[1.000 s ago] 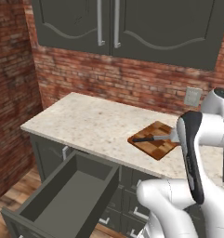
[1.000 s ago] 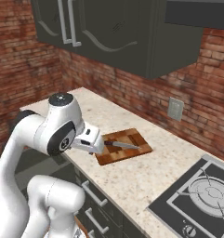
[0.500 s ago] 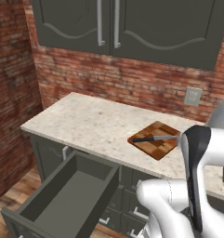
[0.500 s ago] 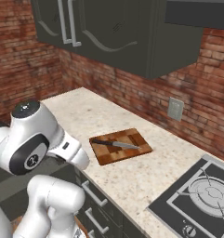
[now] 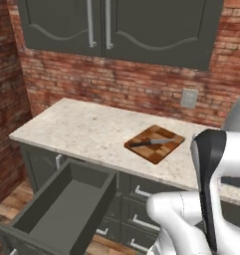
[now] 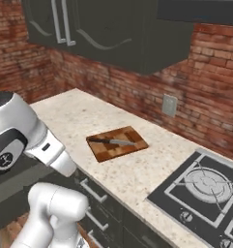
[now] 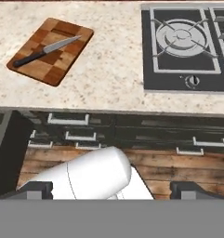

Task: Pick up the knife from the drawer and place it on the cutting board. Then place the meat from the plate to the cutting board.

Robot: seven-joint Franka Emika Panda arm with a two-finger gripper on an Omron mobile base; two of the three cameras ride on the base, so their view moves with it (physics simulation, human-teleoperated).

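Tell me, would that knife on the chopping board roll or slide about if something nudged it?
Rolling seems unlikely: the knife lies flat on the cutting board. It would probably slide or pivot, since the smooth silver blade rests on wood. It looks stiff, and its thicker black handle is probably the heavier end.

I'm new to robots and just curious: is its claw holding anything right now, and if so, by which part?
Nothing is held. The gripper is open with nothing between its tips; the knife lies on the cutting board.
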